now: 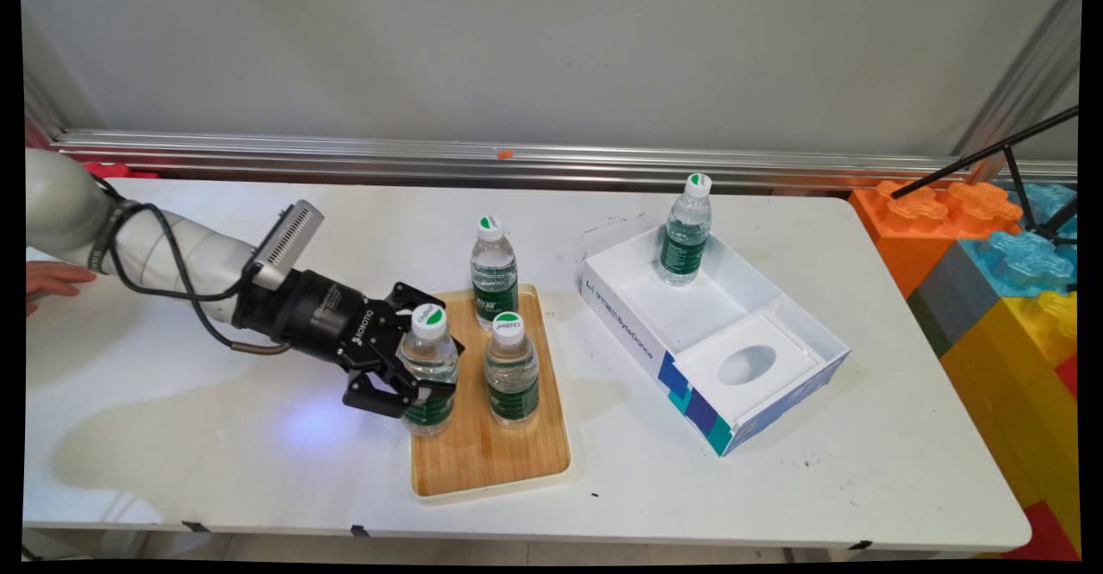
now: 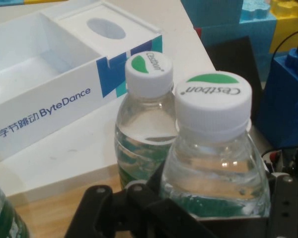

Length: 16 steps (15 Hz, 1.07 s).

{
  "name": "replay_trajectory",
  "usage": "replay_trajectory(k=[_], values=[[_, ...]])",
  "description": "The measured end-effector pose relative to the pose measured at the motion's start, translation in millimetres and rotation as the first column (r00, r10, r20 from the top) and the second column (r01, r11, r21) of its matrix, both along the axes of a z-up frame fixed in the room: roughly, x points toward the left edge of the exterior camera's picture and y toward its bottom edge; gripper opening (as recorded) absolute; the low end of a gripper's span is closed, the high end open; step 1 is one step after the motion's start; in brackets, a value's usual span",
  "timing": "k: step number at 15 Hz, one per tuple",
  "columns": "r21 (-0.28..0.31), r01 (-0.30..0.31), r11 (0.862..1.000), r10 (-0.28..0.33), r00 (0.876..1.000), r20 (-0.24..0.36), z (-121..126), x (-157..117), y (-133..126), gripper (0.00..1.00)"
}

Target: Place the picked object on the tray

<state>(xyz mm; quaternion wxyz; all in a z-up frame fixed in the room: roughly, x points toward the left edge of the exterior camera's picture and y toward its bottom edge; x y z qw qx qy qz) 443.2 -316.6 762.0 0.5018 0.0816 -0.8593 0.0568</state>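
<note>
Reaching in low from the left, the gripper (image 1: 412, 365) clasps the water bottle (image 1: 429, 367) at the wooden tray's (image 1: 482, 462) left edge, beside a second bottle (image 1: 511, 371) there.

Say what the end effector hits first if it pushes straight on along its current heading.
The end effector is already round the nearest bottle. Pushed on, that bottle likely meets the second bottle on the wooden tray; beyond it, the white box.
</note>
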Motion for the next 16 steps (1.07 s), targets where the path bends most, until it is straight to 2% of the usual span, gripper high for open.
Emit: replay_trajectory(k=[16], values=[[0.002,0.010,1.000,-0.010,1.000,0.005,-24.6,-14.7,-18.5,0.00]])
